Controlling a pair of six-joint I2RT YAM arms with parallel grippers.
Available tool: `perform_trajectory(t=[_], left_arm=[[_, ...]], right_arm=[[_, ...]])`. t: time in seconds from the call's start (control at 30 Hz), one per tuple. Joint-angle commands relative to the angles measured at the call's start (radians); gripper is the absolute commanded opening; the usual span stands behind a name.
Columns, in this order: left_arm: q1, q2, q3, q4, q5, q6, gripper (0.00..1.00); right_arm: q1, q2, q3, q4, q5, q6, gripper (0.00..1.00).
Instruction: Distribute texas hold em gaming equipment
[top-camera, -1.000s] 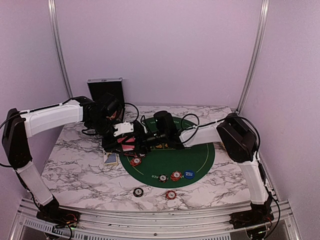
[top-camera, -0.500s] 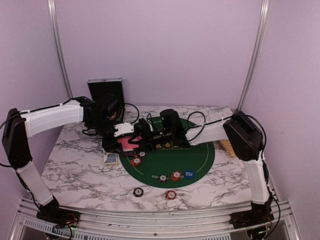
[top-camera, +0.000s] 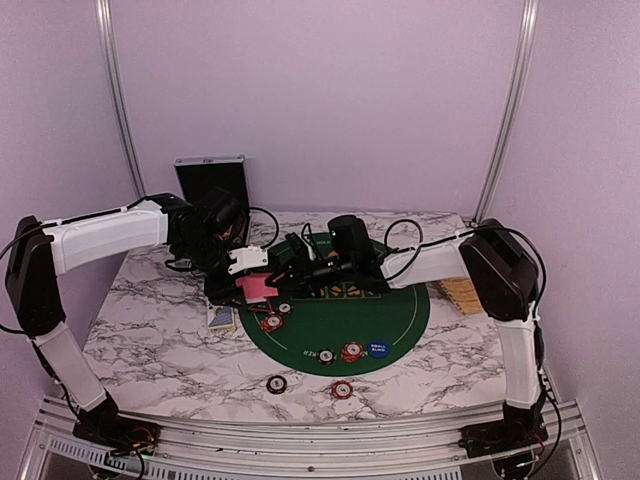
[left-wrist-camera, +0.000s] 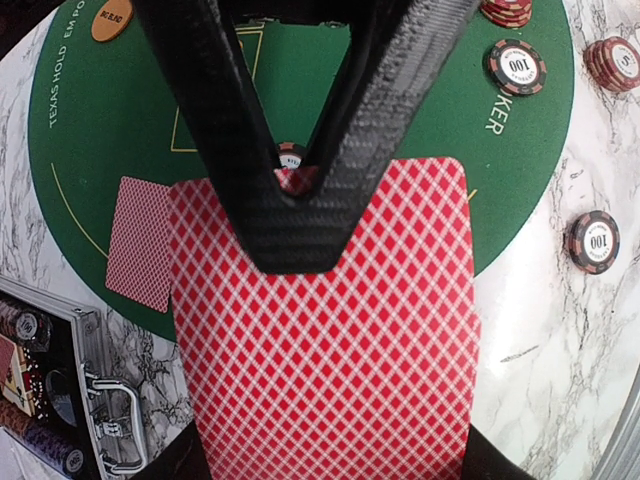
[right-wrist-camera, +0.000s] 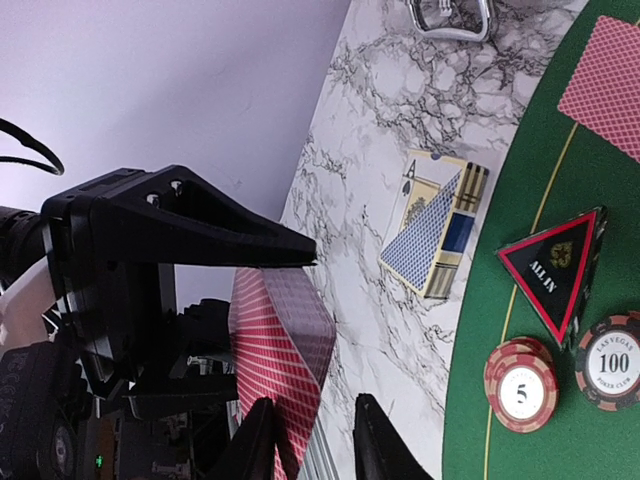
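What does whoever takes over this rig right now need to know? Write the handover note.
Left gripper: shut on the red diamond-backed playing cards, held above the round green felt mat.
Right gripper: open, its fingers either side of those cards' edge, not clamped.
Done: one face-down red-backed card, the black triangular all-in marker, the blue round marker and several striped chips are on the mat. A black striped chip and a red striped chip lie on the white marble table.
Left: probably close the right gripper on a card, draw it off and deal on.
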Motion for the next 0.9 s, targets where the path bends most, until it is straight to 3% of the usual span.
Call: perform_trajectory(t=[0.0, 0.2, 0.43, 0.87], left_arm=[[0.003, -0.003, 0.013, -0.007, 0.002, 0.007, 0.00], [0.003, -0.002, 0.010, -0.007, -0.007, 0.008, 0.00], [0.003, -0.001, 0.006, -0.007, -0.010, 0.012, 0.00], [0.003, 0.000, 0.014, -0.008, -0.014, 0.014, 0.00]], right_arm=[[-0.020, -0.056, -0.033, 0.030, 0.007, 0.026, 0.23], [-0.024, -0.058, -0.050, 0.096, -0.017, 0.079, 0.13], [-0.019, -0.037, -0.050, 0.179, -0.050, 0.136, 0.33], [-0.003, 0.007, -0.046, 0.222, -0.074, 0.175, 0.30]])
